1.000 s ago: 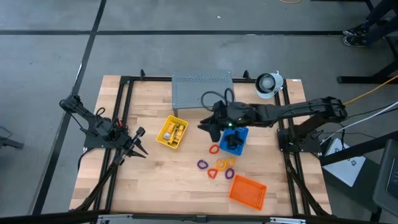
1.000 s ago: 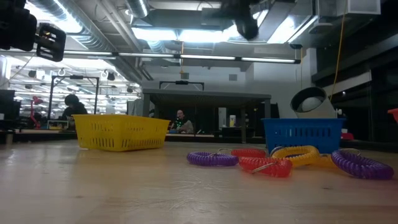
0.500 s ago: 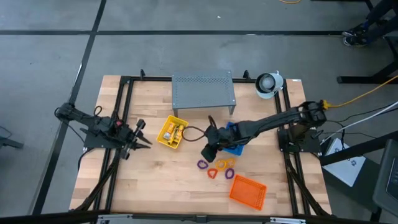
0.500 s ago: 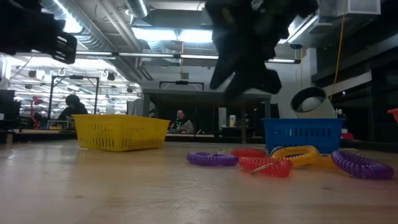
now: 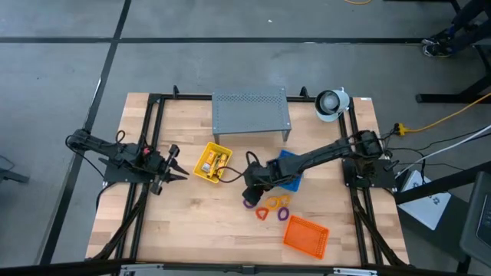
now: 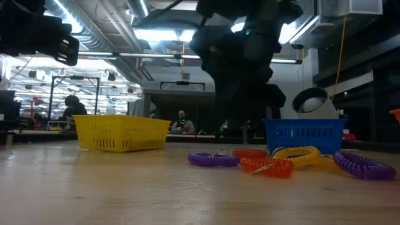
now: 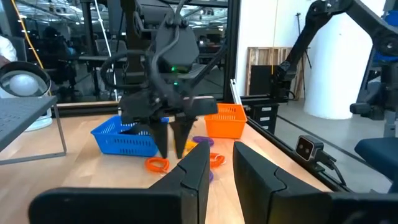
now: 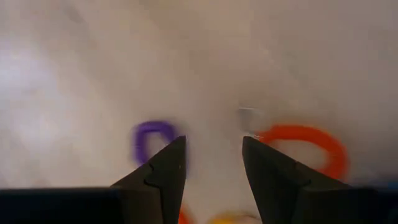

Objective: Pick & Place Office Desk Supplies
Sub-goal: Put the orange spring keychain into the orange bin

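Observation:
Several coil loops lie flat on the wooden table: a purple loop [image 5: 249, 202] [image 8: 152, 142], an orange loop [image 8: 301, 146] [image 7: 157, 163], and a red loop [image 5: 262, 213], a yellow loop [image 5: 284, 199] and a second purple loop [image 5: 282, 215] nearer the front. My right gripper [image 5: 250, 188] [image 8: 212, 144] hangs open just above the table, pointing steeply down, its fingertips between the purple and the orange loop and touching neither. Yellow-and-white packets lie in the yellow tray [image 5: 212, 162]. My left gripper [image 5: 175, 164] [image 7: 221, 171] waits level at the table's left, its fingers slightly apart and empty.
A blue tray [image 5: 289, 170] stands right behind my right gripper, an orange tray [image 5: 305, 235] at the near right. The grey perforated stand [image 5: 251, 111] and a white round object [image 5: 331, 103] are at the far edge. People sit in the room beyond the table.
My right gripper has come down from the left of the blue tray and moved toward the table's near edge, tipping from nearly level to steeply downward, and now hangs low over the loops. Its fingers stay apart. My left gripper has swung a little toward the far edge.

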{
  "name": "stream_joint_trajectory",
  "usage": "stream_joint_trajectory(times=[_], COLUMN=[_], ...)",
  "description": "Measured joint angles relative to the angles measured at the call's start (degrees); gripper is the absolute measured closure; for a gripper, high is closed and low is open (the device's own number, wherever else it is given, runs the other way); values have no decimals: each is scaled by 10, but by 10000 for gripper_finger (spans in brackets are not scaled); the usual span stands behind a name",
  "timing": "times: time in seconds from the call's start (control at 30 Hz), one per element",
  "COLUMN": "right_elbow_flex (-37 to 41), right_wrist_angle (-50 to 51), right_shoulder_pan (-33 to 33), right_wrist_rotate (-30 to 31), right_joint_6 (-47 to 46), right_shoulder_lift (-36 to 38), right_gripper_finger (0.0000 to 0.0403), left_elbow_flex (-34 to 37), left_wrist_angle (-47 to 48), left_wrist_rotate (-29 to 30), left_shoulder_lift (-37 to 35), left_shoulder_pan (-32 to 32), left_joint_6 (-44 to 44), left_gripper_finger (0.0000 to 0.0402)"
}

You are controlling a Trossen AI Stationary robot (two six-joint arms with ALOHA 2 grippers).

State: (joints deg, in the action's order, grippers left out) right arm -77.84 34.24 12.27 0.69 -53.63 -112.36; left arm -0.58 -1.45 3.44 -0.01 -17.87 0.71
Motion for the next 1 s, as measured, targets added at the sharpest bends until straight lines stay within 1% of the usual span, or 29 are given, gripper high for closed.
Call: stream_joint_trajectory(times=[0.13,0.3,0.43,0.5,0.6,0.67,0.87,1.0], right_elbow_flex=[-56,-108,-136,-138,-138,-138,-137,-137], right_wrist_angle=[88,119,140,151,177,199,241,242], right_shoulder_pan=[-11,-28,-47,-55,-62,-61,-59,-61], right_wrist_rotate=[4,1,-1,-5,-33,-39,-41,-33], right_joint_6=[19,63,114,164,264,322,375,389], right_shoulder_lift=[-38,-66,-73,-73,-73,-73,-73,-73], right_gripper_finger=[243,243,243,243,243,243,243,243], left_elbow_flex=[0,0,0,0,0,0,0,0], left_wrist_angle=[0,0,0,0,0,0,0,0], left_wrist_rotate=[0,0,0,0,0,0,0,0], left_shoulder_lift=[0,0,0,0,0,0,0,0], left_shoulder_pan=[0,0,0,0,0,-1,-1,-1], left_joint_6=[0,0,1,1,1,0,0,0], left_gripper_finger=[337,337,334,334,335,336,333,336])
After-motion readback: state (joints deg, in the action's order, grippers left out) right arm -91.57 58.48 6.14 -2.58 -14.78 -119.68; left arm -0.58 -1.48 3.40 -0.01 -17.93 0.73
